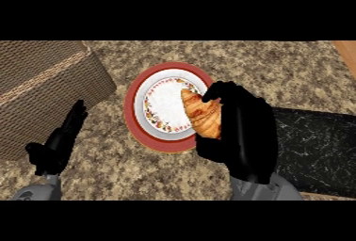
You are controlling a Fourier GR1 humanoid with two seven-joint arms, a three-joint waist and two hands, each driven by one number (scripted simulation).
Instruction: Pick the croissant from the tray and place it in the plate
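A golden-brown croissant (202, 113) is held over the right side of a round plate (162, 101) with a red rim and a white, flower-patterned centre. My right hand (240, 134) is curled round the croissant, thumb and fingers wrapping its right side and lower end, so part of it is hidden. A black marbled tray (316, 150) lies on the counter at the right, behind and beside that hand. At the lower left my left hand (59, 143) rests open, fingers straight and pointing up, holding nothing.
A large woven brown basket (42, 84) fills the upper left, close to the left hand. The speckled granite counter (139, 174) spreads around the plate. A strip of wood (345, 54) shows at the top right.
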